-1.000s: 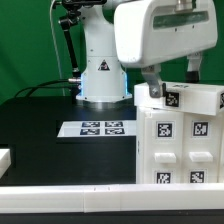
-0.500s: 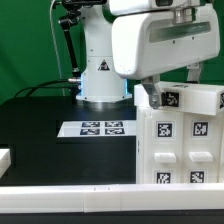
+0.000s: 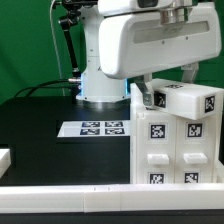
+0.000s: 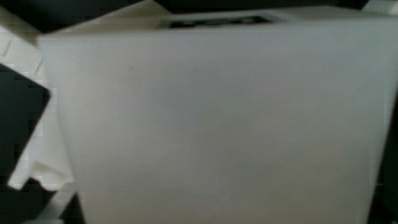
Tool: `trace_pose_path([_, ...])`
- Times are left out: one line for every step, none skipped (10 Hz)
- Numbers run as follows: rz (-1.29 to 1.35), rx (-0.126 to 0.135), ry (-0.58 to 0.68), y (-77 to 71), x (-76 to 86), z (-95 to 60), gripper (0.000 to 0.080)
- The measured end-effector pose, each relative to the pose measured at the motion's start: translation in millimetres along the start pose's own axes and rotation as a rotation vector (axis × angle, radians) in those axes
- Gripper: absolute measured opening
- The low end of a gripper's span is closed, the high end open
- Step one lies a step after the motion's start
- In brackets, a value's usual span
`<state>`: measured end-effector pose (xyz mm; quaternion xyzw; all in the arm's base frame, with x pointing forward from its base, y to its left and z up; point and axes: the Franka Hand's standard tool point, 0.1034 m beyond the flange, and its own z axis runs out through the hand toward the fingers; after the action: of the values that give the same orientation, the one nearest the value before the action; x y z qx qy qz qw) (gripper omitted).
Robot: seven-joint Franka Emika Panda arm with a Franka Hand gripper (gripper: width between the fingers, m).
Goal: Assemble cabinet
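The white cabinet (image 3: 175, 145) stands on the black table at the exterior view's right, with black-and-white tags on its front. A separate white block (image 3: 190, 101) with tags lies slightly tilted on top of it. My gripper (image 3: 168, 88) reaches down onto this top part, with one light grey finger (image 3: 148, 96) on each side of it, and appears shut on it. In the wrist view a blurred white face (image 4: 222, 120) of the top block fills nearly the whole picture and hides my fingers. A tag strip (image 4: 222, 19) shows at one edge of that face.
The marker board (image 3: 95, 128) lies flat on the black table, in front of the white robot base (image 3: 100, 80). A small white piece (image 3: 5, 158) sits at the exterior view's left edge. A white rail (image 3: 70, 196) runs along the table's front edge.
My gripper has moved toward the exterior view's left and lower. The cabinet and its top block have shifted left with it, and the top block now sits tilted.
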<state>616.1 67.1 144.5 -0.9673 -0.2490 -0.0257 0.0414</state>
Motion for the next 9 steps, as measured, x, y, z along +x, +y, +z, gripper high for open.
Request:
trace_pose_path([0.085, -0.007, 0.013, 0.4, 1.3, -0.3, 0.056])
trace_pose_path([0.176, -0.018, 0.032, -2.0, 0.9, 0.5, 0.056])
trace_pose_path([0.303, -0.022, 0.046, -5.3, 2.0, 0.7, 0.056])
trace_pose_path([0.444, -0.024, 0.062, -7.4, 4.1, 0.2, 0.056])
trace_pose_path([0.545, -0.022, 0.067, -9.0, 4.9, 0.2, 0.056])
trace_pose_path([0.65, -0.018, 0.068, -12.5, 6.3, 0.7, 0.056])
trace_pose_path([0.785, -0.014, 0.068, -15.8, 7.4, 1.1, 0.056])
trace_pose_path([0.808, -0.013, 0.069, -15.2, 7.4, 0.7, 0.056])
trace_pose_path([0.859, -0.011, 0.07, -15.0, 7.4, 0.5, 0.056])
